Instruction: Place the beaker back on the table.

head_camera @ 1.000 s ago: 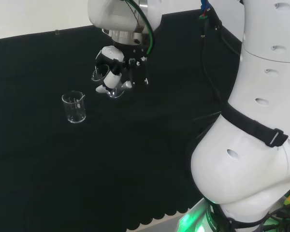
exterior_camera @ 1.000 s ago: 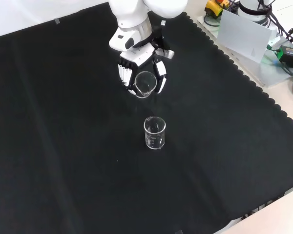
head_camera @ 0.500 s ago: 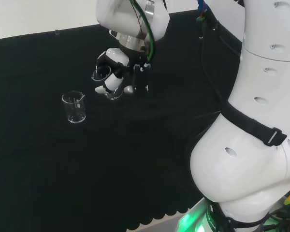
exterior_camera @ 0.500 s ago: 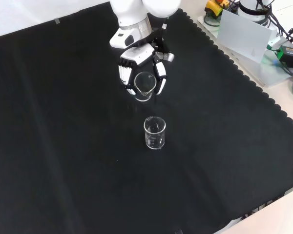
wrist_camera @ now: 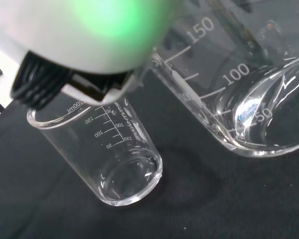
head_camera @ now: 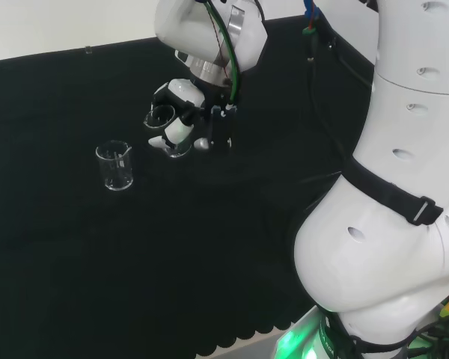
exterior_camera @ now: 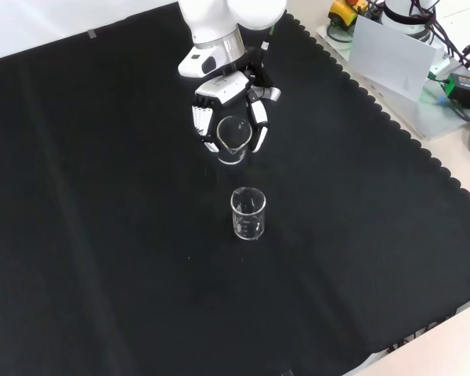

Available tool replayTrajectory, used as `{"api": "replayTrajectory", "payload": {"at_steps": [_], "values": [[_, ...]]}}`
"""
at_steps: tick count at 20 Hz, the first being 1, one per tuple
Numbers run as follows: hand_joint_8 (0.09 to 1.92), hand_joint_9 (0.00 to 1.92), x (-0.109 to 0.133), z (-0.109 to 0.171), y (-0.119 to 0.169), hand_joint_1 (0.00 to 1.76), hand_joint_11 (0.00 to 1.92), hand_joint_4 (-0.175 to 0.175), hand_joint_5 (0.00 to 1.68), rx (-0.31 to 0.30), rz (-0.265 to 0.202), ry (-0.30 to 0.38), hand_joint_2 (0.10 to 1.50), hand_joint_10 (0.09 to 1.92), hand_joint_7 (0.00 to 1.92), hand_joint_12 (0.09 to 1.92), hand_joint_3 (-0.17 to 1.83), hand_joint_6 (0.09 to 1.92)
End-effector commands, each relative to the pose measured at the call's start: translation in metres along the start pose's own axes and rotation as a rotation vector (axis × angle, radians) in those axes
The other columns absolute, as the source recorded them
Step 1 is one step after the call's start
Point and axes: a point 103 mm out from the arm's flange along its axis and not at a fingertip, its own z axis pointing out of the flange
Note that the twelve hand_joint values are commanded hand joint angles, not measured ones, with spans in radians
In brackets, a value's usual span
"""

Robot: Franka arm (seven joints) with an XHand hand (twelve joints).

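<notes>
Clear glass everywhere, so bear with me. Using the standing beaker (head_camera: 114,165) as the landmark: in the head view it sits upright on the black cloth (head_camera: 75,262), and the hand (head_camera: 181,120) hangs to its right and a bit farther back, clearly apart from it. The arm's wrist comes down from the top of that view and the hand points downward with its fingers curled around a second clear beaker, the held beaker (head_camera: 165,129). It looks tilted, mouth facing left toward the standing beaker, base held well clear of the cloth.

Front view next: the standing beaker (exterior_camera: 248,213) is upright on the cloth (exterior_camera: 102,235) and the hand (exterior_camera: 229,106) is just above it in the picture, so farther from the camera, with a gap of bare cloth between them. White-and-black fingers (exterior_camera: 200,121) wrap both sides of the held beaker (exterior_camera: 232,138), whose open rim faces the camera.

Wrist view: the held beaker (wrist_camera: 239,84) is huge and close, leaning, printed scale marks visible. The standing beaker (wrist_camera: 102,154) is beyond it on the cloth. A blurred white part of the hand (wrist_camera: 84,40) with a green glow overlaps the standing beaker's rim.
</notes>
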Motion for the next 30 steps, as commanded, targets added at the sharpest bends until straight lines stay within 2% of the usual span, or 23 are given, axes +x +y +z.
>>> {"api": "replayTrajectory", "payload": {"at_steps": [1,6,14,19,21,30], "values": [[0.79,1.34,-0.004,0.009,-0.005,1.44,1.26,-0.175,1.1,-0.028,-0.009,0.041,0.5,0.76,1.34,0.79,0.93,0.94],[0.78,1.34,-0.004,0.016,-0.006,1.44,1.26,-0.175,1.1,-0.033,-0.015,0.079,0.5,0.76,1.34,0.79,0.92,0.94],[0.78,1.35,-0.005,0.024,-0.003,1.44,1.27,-0.175,1.1,-0.025,-0.02,0.094,0.51,0.76,1.34,0.79,0.92,0.94],[0.78,1.35,-0.004,0.029,-0.001,1.44,1.27,-0.175,1.1,-0.023,-0.019,0.084,0.51,0.75,1.34,0.79,0.92,0.94],[0.78,1.35,0.004,0.035,0.002,1.44,1.27,-0.175,1.1,-0.02,-0.018,0.066,0.51,0.75,1.34,0.79,0.92,0.94],[0.77,1.35,0.004,0.036,0.004,1.44,1.27,-0.175,1.1,-0.028,-0.018,0.072,0.51,0.75,1.34,0.78,0.92,0.94]]}}
